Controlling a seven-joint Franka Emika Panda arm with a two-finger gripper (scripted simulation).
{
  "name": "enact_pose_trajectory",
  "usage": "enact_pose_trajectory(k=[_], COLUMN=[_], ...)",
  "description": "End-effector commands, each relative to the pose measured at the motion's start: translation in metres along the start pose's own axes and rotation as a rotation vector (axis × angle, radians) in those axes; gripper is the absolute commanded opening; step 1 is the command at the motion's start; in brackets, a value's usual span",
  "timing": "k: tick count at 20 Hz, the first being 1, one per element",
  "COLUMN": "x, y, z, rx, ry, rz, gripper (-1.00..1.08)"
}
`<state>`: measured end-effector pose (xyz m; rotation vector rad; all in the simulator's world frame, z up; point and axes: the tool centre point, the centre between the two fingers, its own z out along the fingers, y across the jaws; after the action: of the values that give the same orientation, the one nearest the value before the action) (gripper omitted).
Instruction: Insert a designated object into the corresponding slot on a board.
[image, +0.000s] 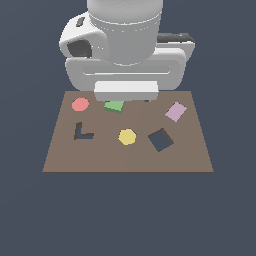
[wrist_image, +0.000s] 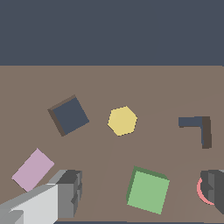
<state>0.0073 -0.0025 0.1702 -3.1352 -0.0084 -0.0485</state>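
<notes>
On the board (image: 127, 155), only the wrist view shows wide-open, empty jaws straddling the green block (wrist_image: 148, 190).

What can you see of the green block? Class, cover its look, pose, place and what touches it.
The green block is a small flat squarish piece, plain matte green with darker side edges. It lies flat on the brown board, slightly rotated, near the board's far edge in the exterior view, partly hidden there by the arm. The open gripper straddles it; neither finger touches it.

Bare board (wrist_image: 175, 87) lies between green block (wrist_image: 148, 191) and slot (wrist_image: 69, 115), yellow hexagon (wrist_image: 122, 120) just beside
</notes>
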Motion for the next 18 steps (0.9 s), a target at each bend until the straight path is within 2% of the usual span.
enact_pose_trajectory(k=[1, 10, 18], x=[0.0, -0.014, -0.051], y=[0.0, 0.009, 0.028], z=[0.0, 0.018, 0.065], rx=[0.0, -0.002, -0.007], ry=[0.0, -0.005, -0.017], rz=[0.0, 0.044, 0.157], gripper=[1.0, 1.0, 1.0])
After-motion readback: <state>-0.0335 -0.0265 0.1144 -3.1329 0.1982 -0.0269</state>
